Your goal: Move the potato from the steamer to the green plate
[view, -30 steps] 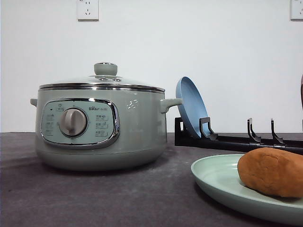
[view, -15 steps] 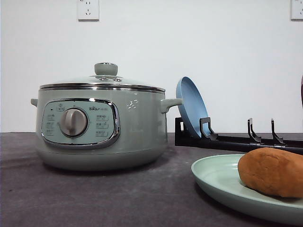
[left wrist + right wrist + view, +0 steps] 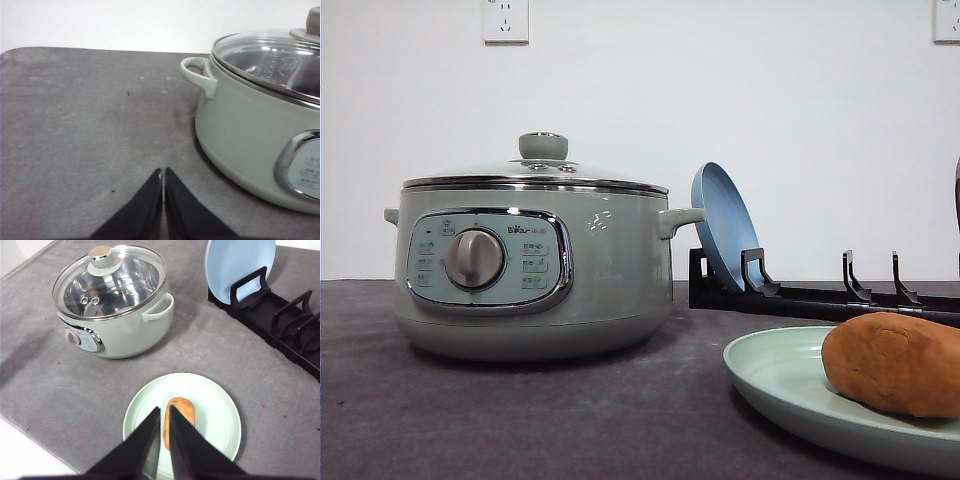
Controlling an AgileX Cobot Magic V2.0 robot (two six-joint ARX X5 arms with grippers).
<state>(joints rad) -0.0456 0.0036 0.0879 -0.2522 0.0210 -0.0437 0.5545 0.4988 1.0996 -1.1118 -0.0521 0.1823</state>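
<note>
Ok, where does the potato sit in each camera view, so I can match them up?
Front view: the potato lies at the right edge, on the green plate.
Left wrist view: not in this picture; it shows the steamer and grey mat.
Right wrist view: low centre, on the plate, just beyond the right gripper.
Shared landmark: the steamer, visible in all three views.

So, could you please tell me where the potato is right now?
The potato lies on the green plate, at the lower right of the front view. The plate sits on the grey mat in front of the black dish rack, right of the steamer.
</note>
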